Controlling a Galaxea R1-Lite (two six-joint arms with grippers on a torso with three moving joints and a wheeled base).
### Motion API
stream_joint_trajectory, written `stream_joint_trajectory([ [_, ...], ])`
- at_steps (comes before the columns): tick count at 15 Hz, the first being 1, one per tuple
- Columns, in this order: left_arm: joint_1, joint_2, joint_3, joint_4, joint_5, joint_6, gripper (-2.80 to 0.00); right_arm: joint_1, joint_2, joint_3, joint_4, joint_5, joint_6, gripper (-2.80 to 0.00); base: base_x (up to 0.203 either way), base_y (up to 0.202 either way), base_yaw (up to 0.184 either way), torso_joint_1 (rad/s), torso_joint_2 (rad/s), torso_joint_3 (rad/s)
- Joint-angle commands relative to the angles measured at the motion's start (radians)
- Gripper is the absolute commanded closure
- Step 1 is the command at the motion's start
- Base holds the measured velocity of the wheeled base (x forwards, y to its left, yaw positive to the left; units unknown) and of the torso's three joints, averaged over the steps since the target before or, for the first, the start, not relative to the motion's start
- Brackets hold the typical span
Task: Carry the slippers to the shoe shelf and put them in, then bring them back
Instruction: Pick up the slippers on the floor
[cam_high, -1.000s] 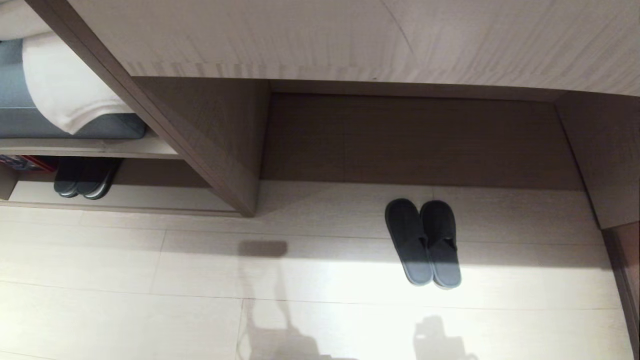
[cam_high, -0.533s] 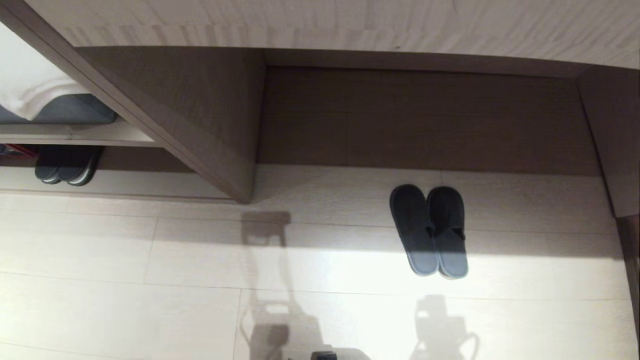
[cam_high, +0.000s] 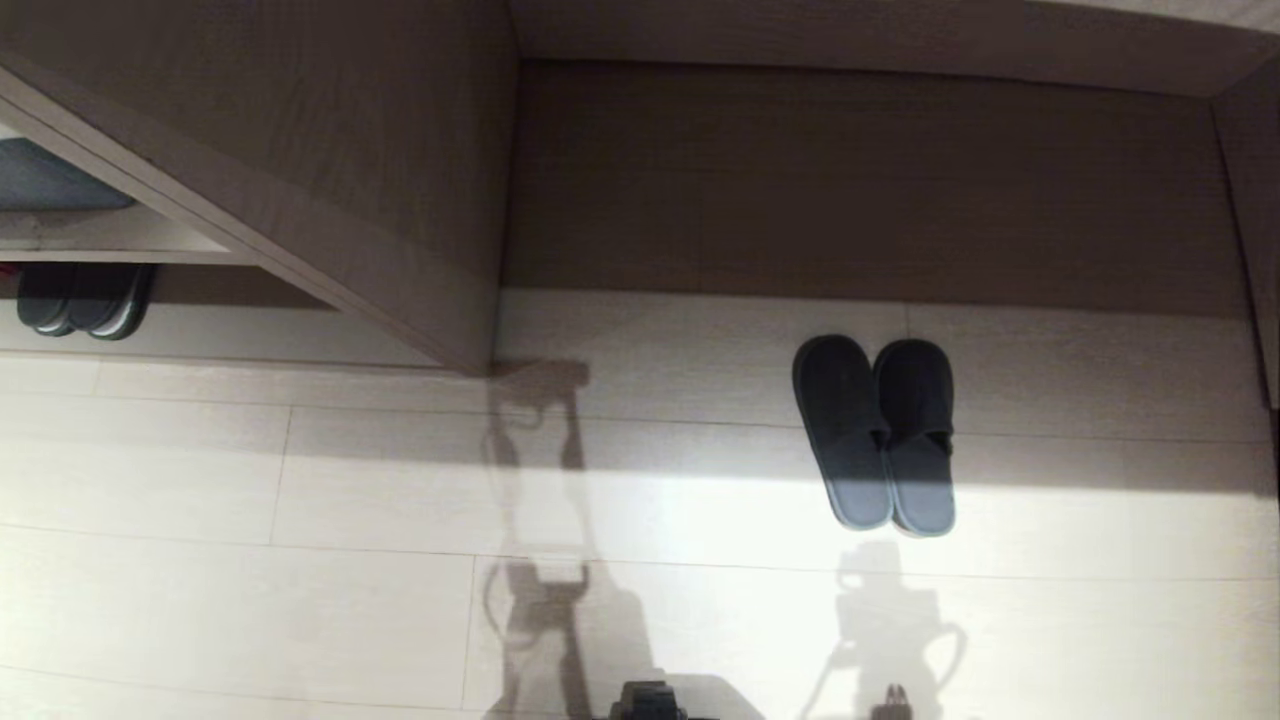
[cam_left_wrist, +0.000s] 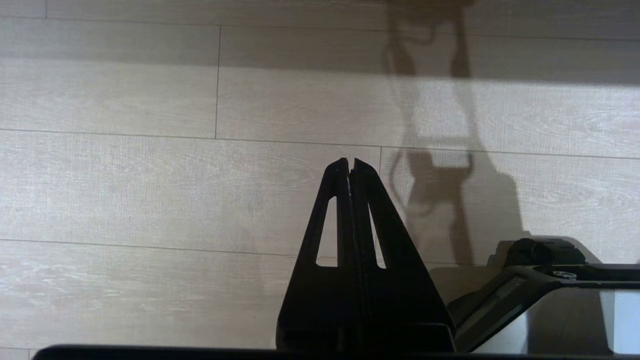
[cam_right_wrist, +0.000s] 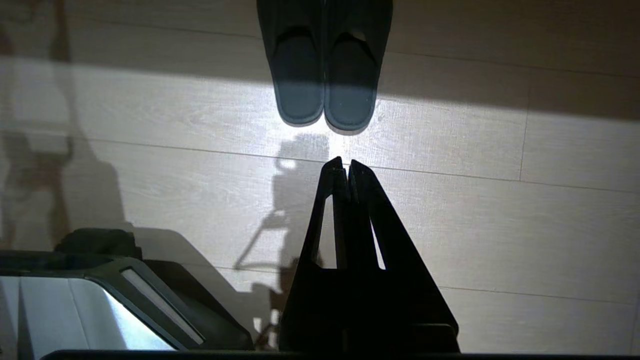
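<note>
Pale wood-plank flooring (cam_high: 250, 600) filled most of the head view, crossed by a band of bright light and by shadows of the robot's arms. At the top, a wide desk alcove (cam_high: 860, 180) of brown laminate was seen, with its floor level with the planks. The slippers (cam_high: 875, 432) were found side by side and touching on the floor just in front of the alcove, toes toward its back panel, heels in the lit band. In the right wrist view the same pair (cam_right_wrist: 325, 60) was seen ahead of the right gripper (cam_right_wrist: 346, 165), apart from it and untouched. The right gripper's fingers were pressed together at the tips, with nothing held. The left gripper (cam_left_wrist: 348, 165) was likewise closed and empty, above bare planks, well apart from the slippers. At the far left of the head view the shoe shelf (cam_high: 200, 335) was partly visible, with a pale raised base board. A second, blacker pair (cam_high: 80, 298) with light sole edging was recorded inside it. A grey-blue item (cam_high: 50, 180) was noted on the board above that pair; its identity could not be determined.
</note>
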Motion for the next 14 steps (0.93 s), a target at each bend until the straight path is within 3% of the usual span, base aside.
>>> stream_joint_trajectory([
  [1,-0.001,0.0,0.0,0.0,0.0,0.0,0.0,0.0,0.001,0.001,0.001,0.001,-0.001,0.0,0.0,0.0,0.0,-0.001,0.0,-0.189],
  [14,0.0,0.0,0.0,0.0,-0.001,0.001,0.0,0.0,0.001,0.002,0.001,0.001,-0.003,0.0,0.0,0.0,0.0,0.003,0.0,-0.197],
])
